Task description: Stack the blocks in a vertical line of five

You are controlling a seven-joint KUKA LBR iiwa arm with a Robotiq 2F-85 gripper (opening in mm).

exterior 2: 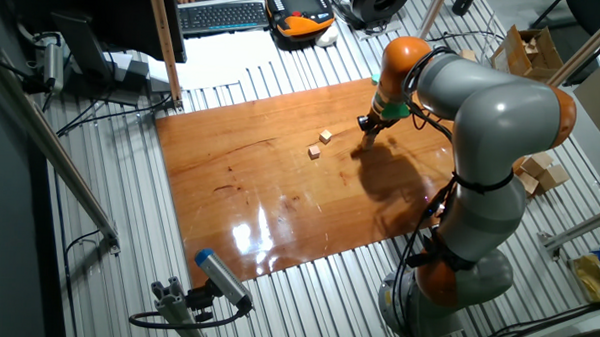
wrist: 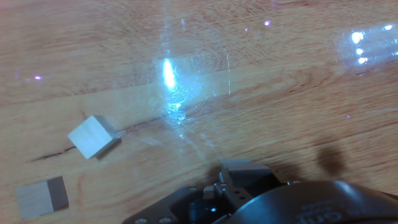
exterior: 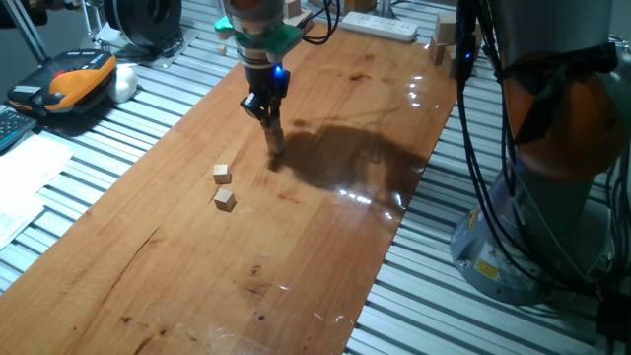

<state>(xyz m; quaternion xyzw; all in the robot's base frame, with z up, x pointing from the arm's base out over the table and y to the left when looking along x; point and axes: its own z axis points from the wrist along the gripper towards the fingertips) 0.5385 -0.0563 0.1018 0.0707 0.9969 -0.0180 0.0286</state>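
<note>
The black two-finger pincer (exterior: 273,141) points straight down with its tips about a hand's width above the glossy reddish-brown wooden tabletop (exterior: 296,247). In the one fixed view something pale tan shows at the tips, possibly a stack of the small cubes, but it is too small and blurred to be sure. The fingers are pinching it. In the hand view only the dark underside of the pincer (wrist: 239,177) fills the lower edge, with nothing visibly between its parts.

Just to the side of the pincer lie two tiny light tan wooden cubes, near each other but apart, both resting flat on the board. One cube (exterior: 222,174) lies nearer the pincer; the second cube (exterior: 225,200) lies just beyond it, closer to the near end of the board. In the other fixed view the same pair appears as one cube (exterior 2: 325,136) and its neighbour (exterior 2: 315,151), left of the pincer (exterior 2: 367,134).

Above the pincer sits a green collar (exterior: 271,41) on the wrist. The arm's grey and orange body (exterior 2: 481,135) stands off the board's edge on the ribbed metal table (exterior: 463,316).
</note>
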